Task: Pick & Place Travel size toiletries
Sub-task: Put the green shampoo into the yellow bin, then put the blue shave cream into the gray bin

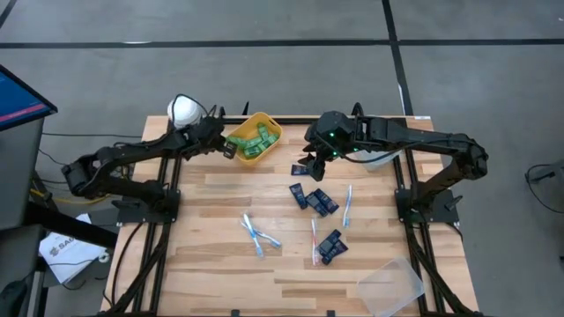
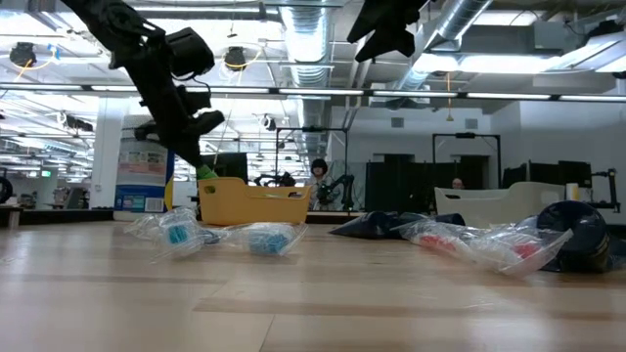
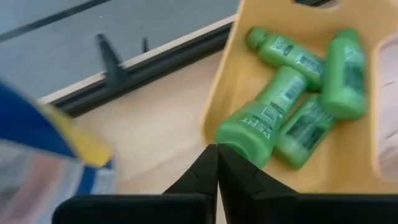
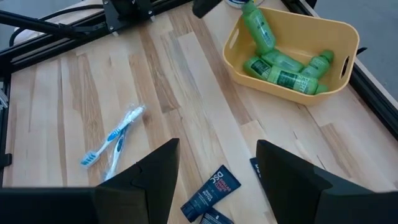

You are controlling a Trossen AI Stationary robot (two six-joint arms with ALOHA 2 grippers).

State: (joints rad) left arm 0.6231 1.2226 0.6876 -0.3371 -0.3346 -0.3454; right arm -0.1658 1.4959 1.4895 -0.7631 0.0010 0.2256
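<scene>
A yellow bin at the table's far side holds several green bottles. One green bottle leans on the bin's wall nearest my left gripper. My left gripper hangs shut and empty over the bin's left rim. My right gripper hovers open and empty high above the table's middle. Navy tubes and bagged toothbrushes lie flat on the wood below it.
A white-lidded canister stands at the far left corner. A clear bin sits at the near right corner, and a pale bin shows under the right arm. Bare wood stretches along the table's left half.
</scene>
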